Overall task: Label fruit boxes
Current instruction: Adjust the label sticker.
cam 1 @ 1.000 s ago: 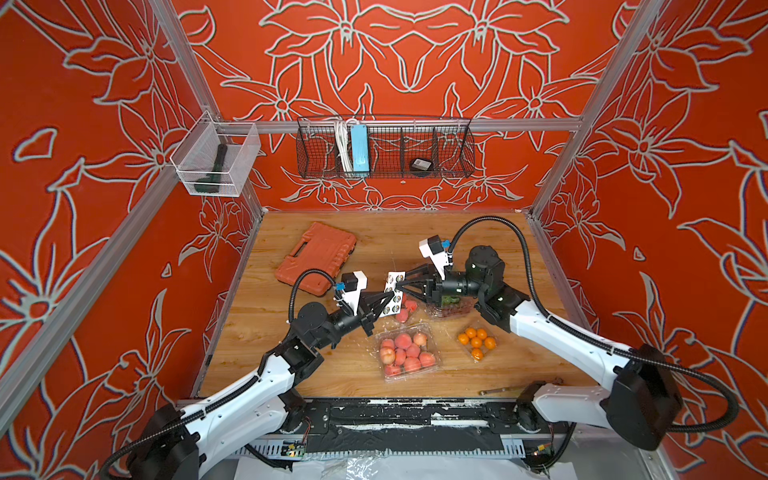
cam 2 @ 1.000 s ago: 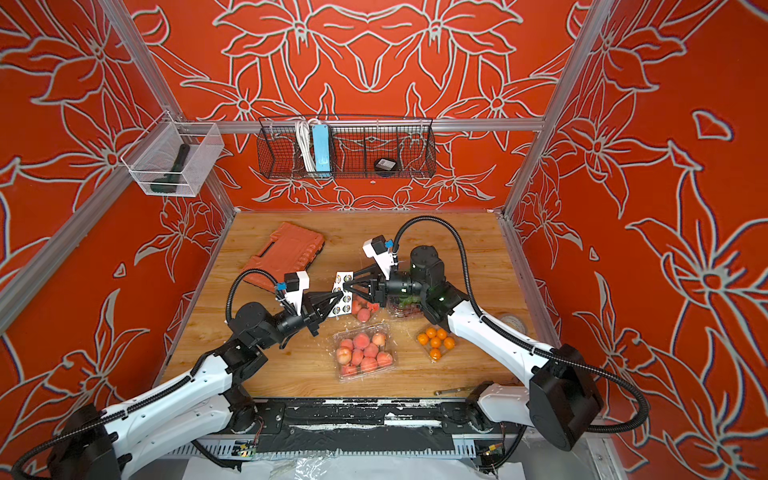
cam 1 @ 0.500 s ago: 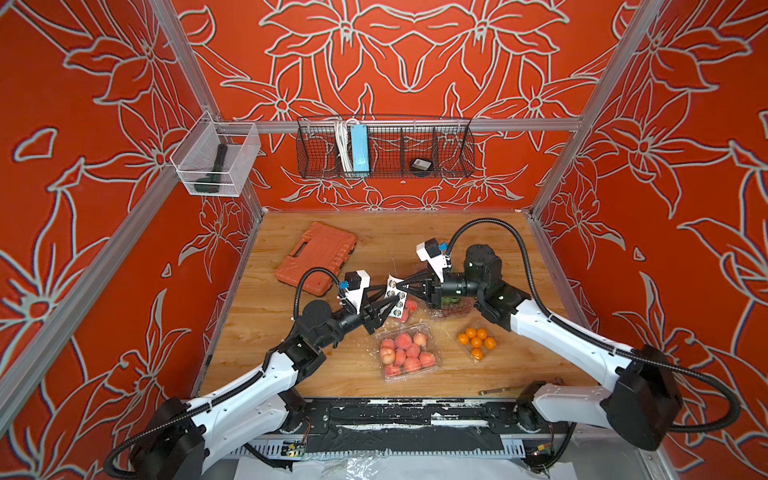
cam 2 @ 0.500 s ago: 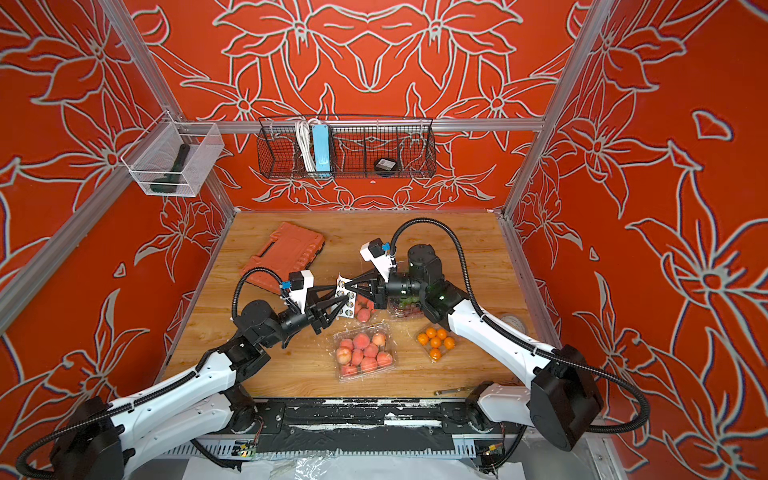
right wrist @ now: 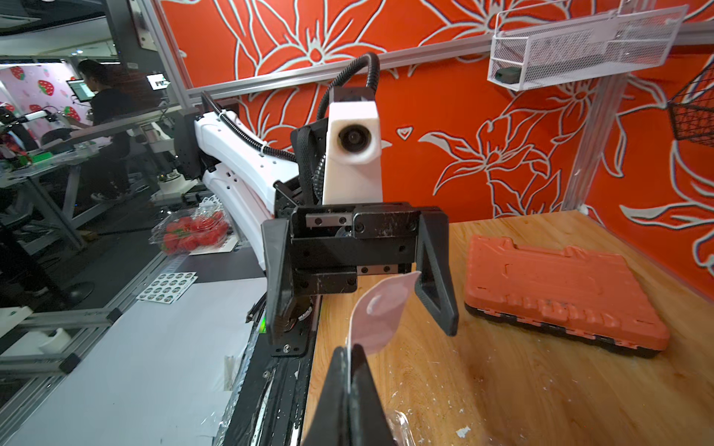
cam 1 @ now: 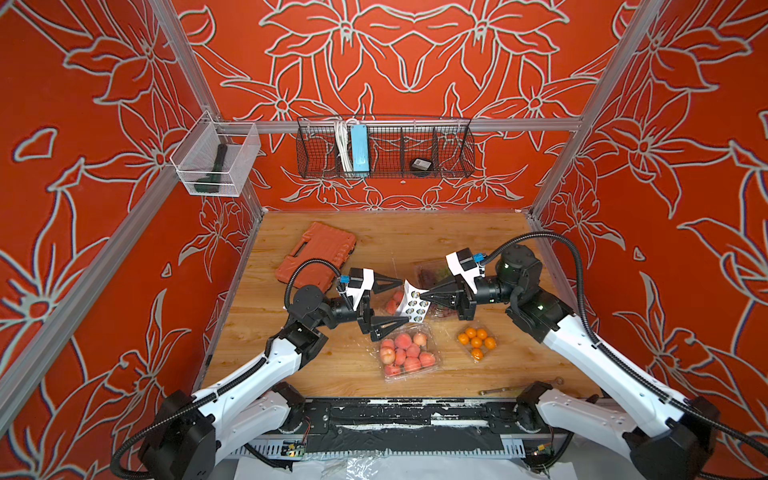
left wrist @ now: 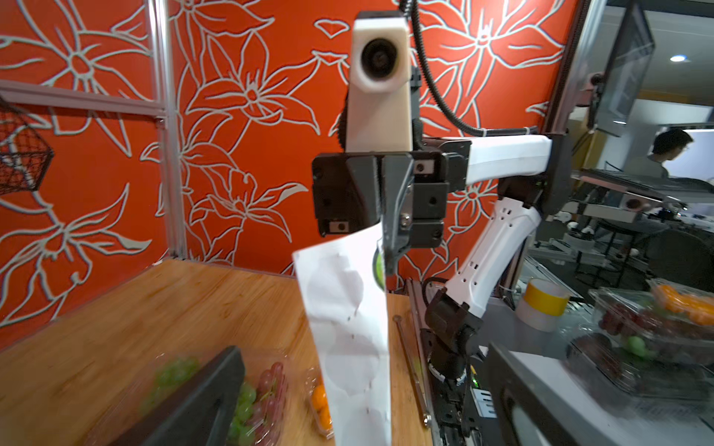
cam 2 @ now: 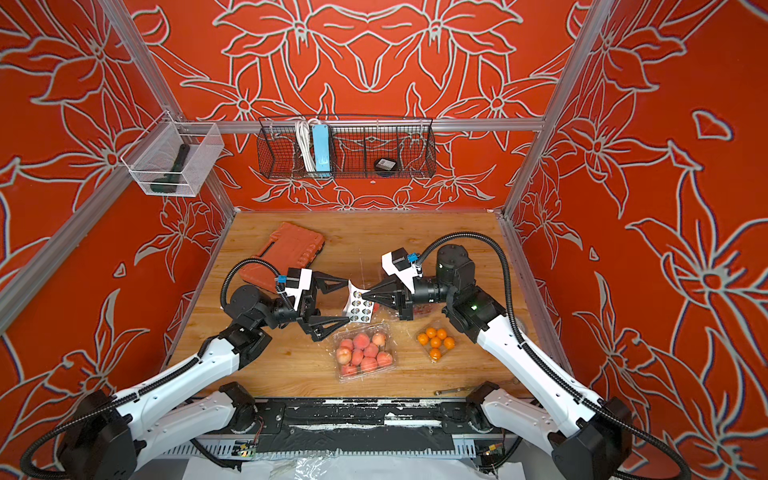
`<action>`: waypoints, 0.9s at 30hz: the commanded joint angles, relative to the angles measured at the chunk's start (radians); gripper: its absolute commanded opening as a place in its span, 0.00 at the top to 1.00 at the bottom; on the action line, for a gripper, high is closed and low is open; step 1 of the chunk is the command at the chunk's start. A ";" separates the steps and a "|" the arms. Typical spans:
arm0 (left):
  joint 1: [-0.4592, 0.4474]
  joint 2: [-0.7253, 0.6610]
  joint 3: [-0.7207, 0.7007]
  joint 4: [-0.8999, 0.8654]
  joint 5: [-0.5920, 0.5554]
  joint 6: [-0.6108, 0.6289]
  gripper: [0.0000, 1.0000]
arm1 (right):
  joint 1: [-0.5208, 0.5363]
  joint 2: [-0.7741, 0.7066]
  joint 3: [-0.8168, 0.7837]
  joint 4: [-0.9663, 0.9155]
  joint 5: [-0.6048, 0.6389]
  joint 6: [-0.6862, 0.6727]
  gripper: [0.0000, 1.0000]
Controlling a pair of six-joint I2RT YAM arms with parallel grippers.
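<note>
- White sticker sheet (cam 1: 413,306) hangs pinched in the right tool (cam 1: 422,296), clamped tight.
- Left tool (cam 1: 405,301) gapes wide, holding nothing, its jaws flanking the sheet.

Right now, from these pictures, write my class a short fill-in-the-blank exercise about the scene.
The right gripper is ____ on the sticker sheet.
The left gripper is wide ____.
The tool case is coloured ____.
The box nearest the front edge holds ____.
Missing: shut; open; orange; peaches.
</note>
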 commanded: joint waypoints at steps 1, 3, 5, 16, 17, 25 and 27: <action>-0.011 0.055 0.063 0.021 0.080 0.021 0.01 | -0.010 0.019 -0.007 0.000 -0.087 -0.008 1.00; -0.012 0.093 0.082 0.031 0.091 0.010 0.02 | -0.010 0.021 -0.008 0.003 -0.096 -0.007 1.00; -0.011 0.108 0.082 0.057 0.101 0.001 0.08 | -0.011 0.014 -0.015 0.004 -0.087 -0.010 1.00; -0.011 0.058 0.051 0.037 0.064 0.011 0.77 | -0.021 0.038 -0.016 0.007 -0.049 -0.003 1.00; -0.010 0.063 0.055 0.031 0.058 0.014 0.80 | -0.022 0.038 -0.018 0.006 -0.046 -0.002 1.00; -0.010 0.076 0.054 0.034 0.046 0.013 0.96 | -0.023 0.032 -0.023 -0.007 -0.020 -0.014 1.00; -0.010 0.077 0.054 0.033 0.051 0.009 1.00 | -0.023 0.033 -0.022 -0.004 -0.018 -0.010 1.00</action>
